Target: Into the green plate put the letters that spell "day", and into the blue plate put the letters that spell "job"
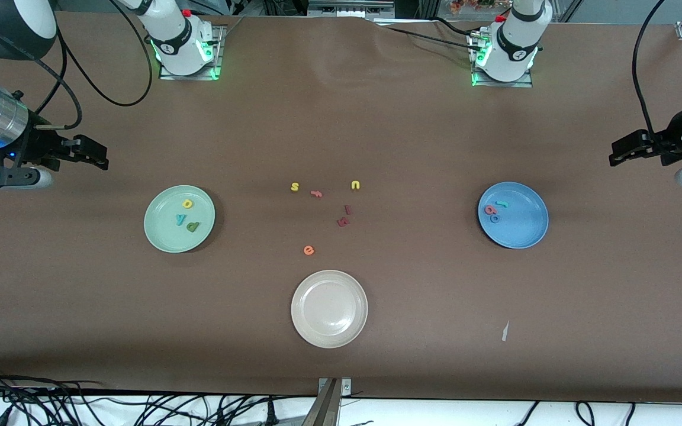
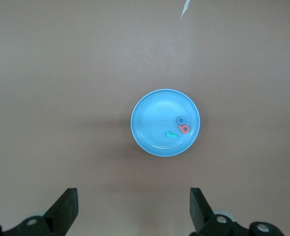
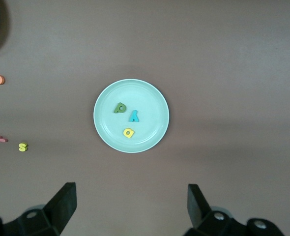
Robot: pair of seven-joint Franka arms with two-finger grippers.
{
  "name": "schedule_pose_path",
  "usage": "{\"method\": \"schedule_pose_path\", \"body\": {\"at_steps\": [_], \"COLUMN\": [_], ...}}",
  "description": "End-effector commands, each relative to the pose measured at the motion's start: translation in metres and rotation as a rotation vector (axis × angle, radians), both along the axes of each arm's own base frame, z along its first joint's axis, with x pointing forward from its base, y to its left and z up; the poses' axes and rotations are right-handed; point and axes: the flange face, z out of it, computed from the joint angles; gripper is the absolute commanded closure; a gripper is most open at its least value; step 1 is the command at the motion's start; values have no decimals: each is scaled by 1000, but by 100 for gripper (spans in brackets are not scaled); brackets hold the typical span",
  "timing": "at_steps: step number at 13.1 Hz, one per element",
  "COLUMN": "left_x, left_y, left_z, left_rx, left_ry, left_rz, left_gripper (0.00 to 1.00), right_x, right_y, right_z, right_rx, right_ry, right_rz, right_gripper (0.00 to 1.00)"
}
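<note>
The green plate (image 1: 160,228) holds the yellow a (image 1: 187,203), teal y (image 1: 180,219) and olive d (image 1: 193,226); the right wrist view shows them lying flat in this green plate (image 3: 147,105). In the blue plate (image 1: 524,228) lie the teal j (image 1: 502,204), pink b (image 1: 489,209) and blue o (image 1: 495,218), the last two touching. My right gripper (image 1: 95,155) hangs open and empty over bare table at the right arm's end. At the left arm's end my left gripper (image 1: 619,152) is likewise open, holding nothing, with the blue plate (image 2: 152,123) in its view.
Between the plates lie a yellow s (image 1: 295,187), pink-red f (image 1: 316,193), yellow u (image 1: 355,185), two dark red letters (image 1: 344,222) and an orange e (image 1: 309,250). A beige plate (image 1: 329,308) sits nearer the front camera. A white scrap (image 1: 505,331) lies near the front edge.
</note>
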Motion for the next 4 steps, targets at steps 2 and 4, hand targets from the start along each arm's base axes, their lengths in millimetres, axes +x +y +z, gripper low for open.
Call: {"method": "schedule_pose_path", "body": {"at_steps": [2, 4], "left_x": [-5, -4], "left_y": [-2, -3], "left_z": [2, 2], "left_rx": [25, 25], "left_ry": [-10, -10], "left_rz": [-4, -7], "left_gripper": [0, 0], "right_x": [2, 2], "right_y": [0, 0], "right_z": [3, 3], "right_rx": [6, 6], "right_ry": [4, 4], "right_rz": [12, 12], "right_gripper": [0, 0]}}
